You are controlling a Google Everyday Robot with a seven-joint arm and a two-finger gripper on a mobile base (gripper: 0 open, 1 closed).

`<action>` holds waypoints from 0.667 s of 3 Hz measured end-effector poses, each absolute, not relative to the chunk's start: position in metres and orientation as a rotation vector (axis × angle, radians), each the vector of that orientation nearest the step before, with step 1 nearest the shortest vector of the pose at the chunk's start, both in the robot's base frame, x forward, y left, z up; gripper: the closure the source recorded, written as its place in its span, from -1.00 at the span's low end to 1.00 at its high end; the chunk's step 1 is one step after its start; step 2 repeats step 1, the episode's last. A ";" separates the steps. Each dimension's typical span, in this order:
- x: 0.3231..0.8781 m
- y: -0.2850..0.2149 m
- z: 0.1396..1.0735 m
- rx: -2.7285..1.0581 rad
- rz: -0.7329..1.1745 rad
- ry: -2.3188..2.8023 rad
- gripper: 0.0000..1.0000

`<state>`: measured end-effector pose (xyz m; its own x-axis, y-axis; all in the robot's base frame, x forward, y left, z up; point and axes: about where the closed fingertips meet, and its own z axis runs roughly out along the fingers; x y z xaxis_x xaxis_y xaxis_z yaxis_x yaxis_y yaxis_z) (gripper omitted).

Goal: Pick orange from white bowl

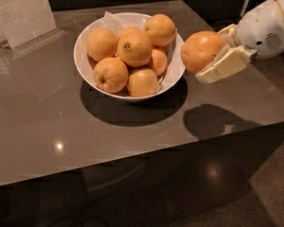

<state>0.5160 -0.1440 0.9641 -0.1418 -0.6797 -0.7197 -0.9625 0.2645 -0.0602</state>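
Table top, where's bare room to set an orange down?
Bare table lies along the near edge before the white bowl, and left of it by the sign holder. Crowded: inside the bowl, and right of it, where the gripper holds the orange.

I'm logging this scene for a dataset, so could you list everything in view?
white bowl: one, glossy white, middle of the table
held orange: one, deep orange, in the air right of the white bowl
other oranges: seven visible, orange to yellowish, piled in the white bowl
paper: one, white, at the bowl's back edge
sign stand: one, clear with white sheet, table's far left
table: one, glossy grey-brown
pincer: one, cream, shut on the held orange
arm: one, white, upper right
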 end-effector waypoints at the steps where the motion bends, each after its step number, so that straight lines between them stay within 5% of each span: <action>1: 0.496 -0.150 0.975 -1.471 0.572 1.870 1.00; 2: 0.496 -0.150 0.975 -1.471 0.572 1.870 1.00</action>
